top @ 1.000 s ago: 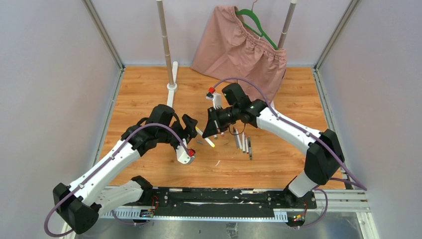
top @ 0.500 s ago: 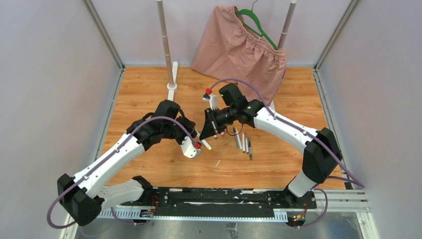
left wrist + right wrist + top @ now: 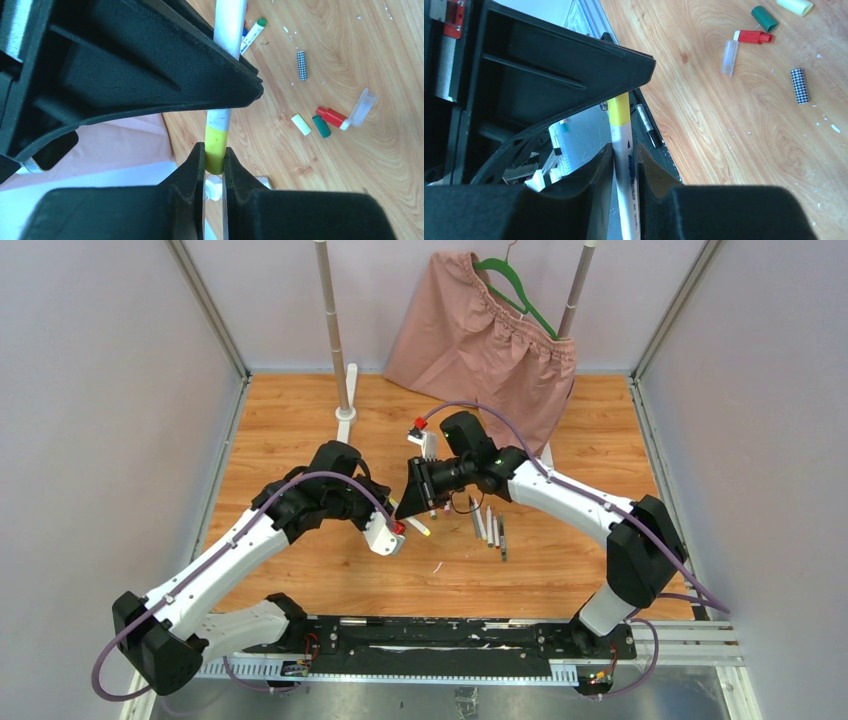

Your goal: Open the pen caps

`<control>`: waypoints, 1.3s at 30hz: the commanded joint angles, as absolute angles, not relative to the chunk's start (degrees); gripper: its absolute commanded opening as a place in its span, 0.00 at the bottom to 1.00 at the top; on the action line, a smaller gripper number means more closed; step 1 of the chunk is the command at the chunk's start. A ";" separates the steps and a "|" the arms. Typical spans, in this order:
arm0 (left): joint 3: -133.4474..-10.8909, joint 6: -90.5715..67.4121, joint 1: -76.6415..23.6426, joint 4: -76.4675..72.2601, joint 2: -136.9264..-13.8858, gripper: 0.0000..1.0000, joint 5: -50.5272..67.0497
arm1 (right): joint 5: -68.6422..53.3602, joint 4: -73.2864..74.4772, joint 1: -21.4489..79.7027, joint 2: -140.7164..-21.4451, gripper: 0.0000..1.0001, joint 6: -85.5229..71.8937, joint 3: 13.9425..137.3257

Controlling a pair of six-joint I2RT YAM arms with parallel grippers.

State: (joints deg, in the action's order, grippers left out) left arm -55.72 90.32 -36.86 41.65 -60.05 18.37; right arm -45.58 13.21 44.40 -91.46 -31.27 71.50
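Left wrist: left claw pinches yellow cap; right claw narrowly parted around one pen.

The left arm and right arm are built of white links and black joints, each trailed by a purple cable; claw fingers are black.

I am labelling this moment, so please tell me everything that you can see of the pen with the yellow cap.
The pen is a thin marker with a white, plastic-looking barrel bearing blue print and a yellow cap still on. It is held above the table. The left claw is shut on the yellow cap; the right claw flanks the barrel, whether gripping I cannot tell.
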 commanded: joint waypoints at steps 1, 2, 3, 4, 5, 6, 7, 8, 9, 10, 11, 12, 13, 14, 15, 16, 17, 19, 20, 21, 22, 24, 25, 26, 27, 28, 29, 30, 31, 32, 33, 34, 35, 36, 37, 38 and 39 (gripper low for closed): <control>-56.17 89.48 -37.35 40.99 -58.75 0.00 18.65 | -45.54 9.14 45.23 -92.37 0.16 -35.30 69.70; -55.92 89.87 -37.35 40.91 -58.57 0.00 18.31 | -45.20 9.14 45.18 -92.26 0.09 -35.33 69.61; -55.81 90.10 -37.35 40.90 -58.58 0.00 17.91 | -44.84 9.14 45.18 -92.04 0.03 -35.33 69.41; -55.79 90.42 -37.35 41.02 -58.71 0.00 17.21 | -44.49 9.18 45.18 -91.76 0.00 -35.29 69.23; -55.76 90.70 -37.38 41.02 -58.85 0.00 16.30 | -44.28 9.33 45.15 -91.42 0.00 -35.16 68.91; -55.80 91.01 -37.36 40.98 -59.15 0.00 15.18 | -44.14 9.66 45.22 -90.95 0.00 -34.89 68.50; -55.81 91.13 -37.34 41.03 -59.79 0.00 13.83 | -44.01 10.16 45.18 -90.58 0.00 -34.58 68.02; -55.84 90.95 -37.28 41.02 -60.23 0.00 12.25 | -43.68 11.21 45.06 -89.98 0.00 -34.16 67.25; -55.73 90.89 -37.27 41.10 -60.67 0.00 11.56 | -43.51 12.04 45.08 -89.47 0.00 -33.70 66.78; -55.37 91.19 -37.30 41.11 -60.92 0.00 10.52 | -43.31 12.75 45.09 -88.94 0.00 -33.34 65.88; -54.99 91.68 -37.19 41.06 -61.03 0.00 9.68 | -43.25 13.02 45.09 -88.31 0.00 -33.12 64.73; -54.42 92.33 -36.82 40.72 -60.96 0.00 9.21 | -43.28 13.34 45.09 -87.69 0.00 -32.91 63.08; -53.92 92.85 -36.31 40.10 -61.04 0.00 8.82 | -43.06 13.66 45.09 -87.06 0.00 -32.82 61.77; -53.59 93.08 -35.52 39.42 -61.14 0.00 8.72 | -42.91 14.11 45.09 -86.29 0.00 -32.67 60.59; -53.50 93.47 -34.72 39.10 -61.55 0.00 8.59 | -42.78 14.44 45.09 -85.43 0.00 -32.47 59.43; -53.54 93.95 -33.79 39.04 -62.03 0.00 8.48 | -42.54 14.74 45.09 -84.56 0.00 -32.37 58.24; -53.79 94.25 -32.63 39.09 -62.56 0.00 8.18 | -42.34 15.09 45.04 -83.56 0.00 -32.24 57.32; -54.46 94.49 -30.67 39.35 -63.72 0.00 8.18 | -42.09 15.97 45.09 -81.64 0.00 -31.84 55.74; -54.85 94.82 -29.84 39.72 -64.28 0.00 8.08 | -41.69 16.45 45.03 -80.65 0.00 -31.65 55.12; -55.06 95.04 -29.08 39.92 -64.82 0.00 7.93 | -41.46 16.92 45.03 -79.73 0.00 -31.29 54.52; -55.10 95.56 -28.44 39.99 -65.20 0.00 7.58 | -41.14 17.41 45.03 -78.82 0.00 -31.11 54.12; -54.95 96.47 -27.53 39.75 -65.80 0.00 7.10 | -40.47 18.54 44.72 -77.22 0.00 -30.74 53.68; -54.86 96.43 -27.25 39.55 -66.08 0.00 6.79 | -40.36 18.95 44.62 -76.65 0.00 -30.61 53.56; -54.77 96.23 -27.10 39.36 -66.21 0.00 6.63 | -40.05 19.35 44.43 -76.15 0.00 -30.50 53.45; -54.76 95.90 -27.00 39.20 -66.57 0.00 6.27 | -39.05 20.09 44.32 -75.48 0.00 -30.26 53.42; -54.68 95.54 -26.98 39.08 -66.87 0.00 5.96 | -37.61 20.66 43.97 -74.92 0.00 -29.91 53.25; -54.67 94.71 -26.98 39.01 -67.42 0.00 5.85 | -35.51 21.12 43.61 -74.36 0.00 -29.62 53.07; -54.85 93.21 -26.98 38.99 -67.87 0.00 6.10 | -31.70 21.98 43.33 -73.94 0.00 -28.98 53.00; -55.17 91.47 -26.98 38.94 -68.44 0.00 6.53 | -26.86 23.26 43.33 -73.75 0.00 -28.14 53.22; -56.10 89.04 -27.06 38.94 -69.19 0.00 7.12 | -20.77 24.95 43.32 -73.74 0.00 -27.49 53.50; -57.08 86.27 -27.07 39.01 -70.10 0.00 7.62 | -14.44 25.31 43.39 -73.71 0.00 -27.17 53.27; -58.30 83.40 -27.07 39.55 -71.42 0.00 7.96 | -8.80 25.31 43.35 -73.92 0.00 -27.15 53.00; -59.98 80.85 -27.07 40.72 -73.14 0.00 8.22 | -3.42 24.90 43.39 -74.54 0.00 -27.15 52.77; -61.37 78.80 -27.07 42.14 -74.72 0.00 8.48 | 0.91 24.07 43.35 -75.43 0.00 -27.44 52.60; -62.60 76.54 -27.14 42.87 -76.49 0.00 8.48 | 4.75 23.03 43.38 -76.89 0.00 -27.58 52.56; -63.15 74.69 -27.27 43.02 -77.83 0.00 8.32 | 7.80 21.85 43.34 -78.45 0.00 -27.65 52.68; -63.22 73.65 -27.39 42.99 -78.81 0.00 8.27 | 9.60 20.80 43.35 -80.14 0.00 -27.97 52.75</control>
